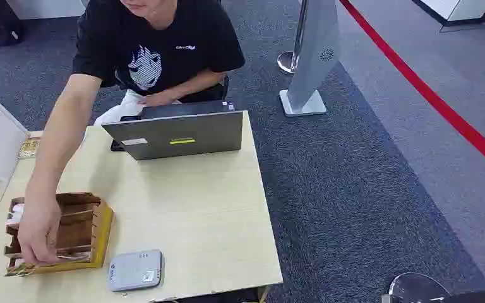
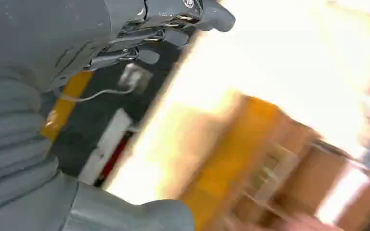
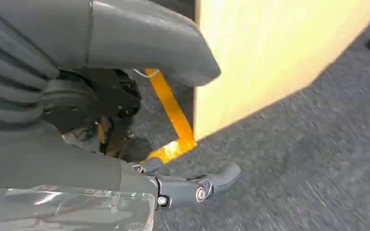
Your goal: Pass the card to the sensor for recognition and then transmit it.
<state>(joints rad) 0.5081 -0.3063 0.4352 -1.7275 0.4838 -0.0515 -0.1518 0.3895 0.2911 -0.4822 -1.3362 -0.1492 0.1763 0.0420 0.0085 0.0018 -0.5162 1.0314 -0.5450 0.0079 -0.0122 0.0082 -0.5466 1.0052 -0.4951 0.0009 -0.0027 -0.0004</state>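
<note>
A pale wooden square table (image 1: 202,208) stands on grey carpet. At its near left corner sits a brown wooden card rack (image 1: 79,230) with a yellow side wall and several slots separated by thin partitions. A person in a black printed T-shirt (image 1: 158,44) sits at the far side and reaches one arm across the table; the person's hand (image 1: 38,230) rests over the rack's near slots, touching a thin pale card (image 1: 69,257) that lies at the rack's front edge. What else the slots hold cannot be made out. Just beside the rack, toward the table's near edge, lies the flat grey rounded card sensor (image 1: 135,270). A grey laptop (image 1: 180,132) stands open at the far edge, its lid toward the camera.

In the left wrist view the robot's left hand (image 2: 139,33) hangs beside the table with fingers extended and apart, holding nothing; the rack appears blurred beyond it. In the right wrist view the right hand (image 3: 139,110) hangs below the table corner, thumb and fingers spread with nothing between them.
</note>
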